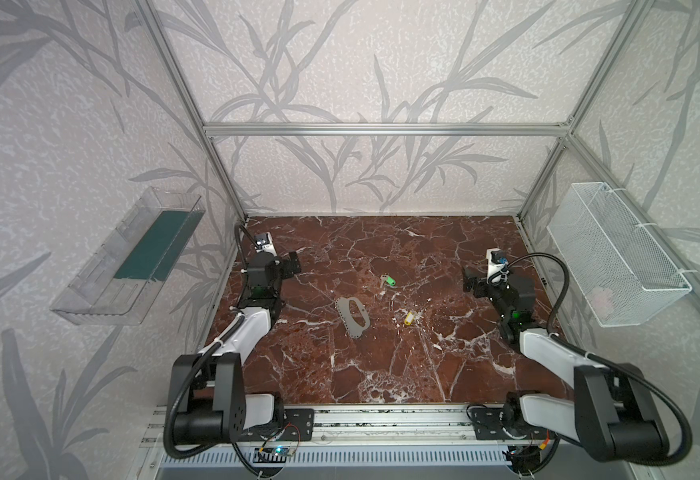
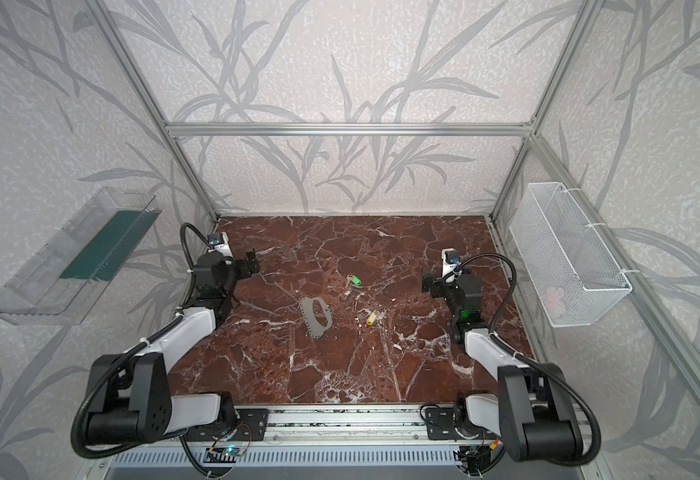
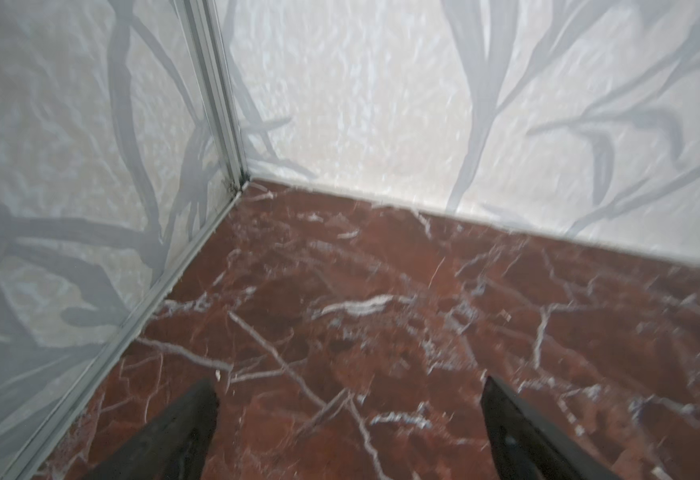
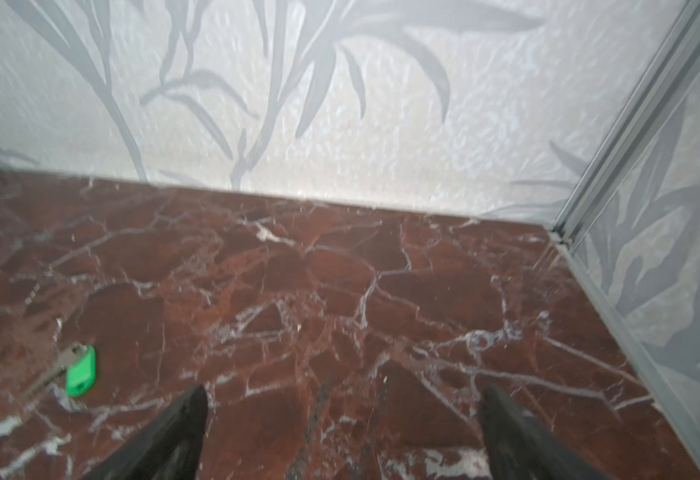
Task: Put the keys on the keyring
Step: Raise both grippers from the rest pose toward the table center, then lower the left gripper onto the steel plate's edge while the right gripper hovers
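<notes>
Grey keyring [image 1: 356, 331] lies mid-table, keys [image 1: 389, 281] loose nearby (unthreaded); left gripper [image 1: 294, 262] and right gripper [image 1: 470, 281] flank them, fingers apart, ready.

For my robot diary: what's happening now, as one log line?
left pincer open, empty | right pincer open, empty | green key, yellow key loose on table | keyring flat, no keys on

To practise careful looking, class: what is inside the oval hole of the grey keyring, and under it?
Through the hole of the keyring only the red marble table shows; the green-tagged key and the yellow-tagged key lie apart. Anything under the metal itself is covered.
</notes>
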Tool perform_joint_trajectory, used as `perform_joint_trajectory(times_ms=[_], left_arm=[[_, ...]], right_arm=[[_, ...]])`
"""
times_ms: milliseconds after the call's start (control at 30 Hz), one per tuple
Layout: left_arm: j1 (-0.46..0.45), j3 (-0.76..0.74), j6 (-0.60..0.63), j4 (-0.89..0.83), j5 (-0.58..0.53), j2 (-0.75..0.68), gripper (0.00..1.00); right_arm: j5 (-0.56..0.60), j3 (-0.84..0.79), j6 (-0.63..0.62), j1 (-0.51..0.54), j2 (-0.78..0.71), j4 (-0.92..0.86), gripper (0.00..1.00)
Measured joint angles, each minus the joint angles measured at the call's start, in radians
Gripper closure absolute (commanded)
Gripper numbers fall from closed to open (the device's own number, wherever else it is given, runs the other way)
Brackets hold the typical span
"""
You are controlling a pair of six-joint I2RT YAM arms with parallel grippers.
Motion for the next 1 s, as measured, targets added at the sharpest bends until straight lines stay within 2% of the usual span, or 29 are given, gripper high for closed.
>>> perform_joint_trajectory(times_ms=[100, 300, 467, 600, 700, 833, 1000], left_arm=[[-0.029, 0.088, -0.075, -0.143, -0.019, -0.061, 0.01], [-0.204, 0.135, -0.182, -0.44, -0.116, -0.159, 0.02], [-0.32, 0.104, -0.266, -0.618, -0.152, -0.238, 0.14], [-0.372, 0.031, -0.333, -0.692, -0.148, -0.266, 0.2], [-0.403, -0.018, -0.369, -0.721, -0.131, -0.235, 0.27], [-0.439, -0.024, -0.391, -0.738, -0.101, -0.123, 0.34], [-0.463, 0.084, -0.374, -0.808, -0.042, 0.084, 0.45]], right_arm=[[-0.004, 0.063, 0.042, 0.01, -0.089, -0.101, 0.01], [-0.042, 0.19, 0.087, 0.122, -0.106, -0.337, 0.0], [-0.095, 0.293, 0.097, 0.232, -0.042, -0.506, 0.0], [-0.137, 0.321, 0.115, 0.268, 0.009, -0.582, 0.02], [-0.163, 0.329, 0.135, 0.288, 0.056, -0.622, 0.03], [-0.179, 0.329, 0.157, 0.318, 0.099, -0.66, 0.03], [-0.188, 0.344, 0.171, 0.336, 0.122, -0.703, 0.05]])
